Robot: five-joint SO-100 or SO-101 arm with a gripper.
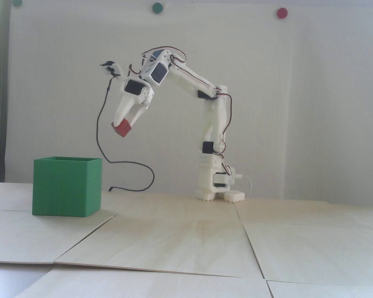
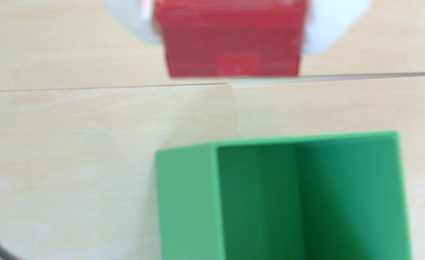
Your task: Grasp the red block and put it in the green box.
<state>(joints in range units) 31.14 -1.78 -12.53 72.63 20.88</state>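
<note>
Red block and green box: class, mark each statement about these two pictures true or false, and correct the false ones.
1. The gripper holds the red block in the air. True.
2. The green box lies tipped on its side. False: it stands upright on the table, open at the top.
3. The red block is already inside the box. False: in the fixed view it hangs above and to the right of the box.
4. In the wrist view the box looks empty. True.
5. A black cable hangs from the arm to the table. True.
</note>
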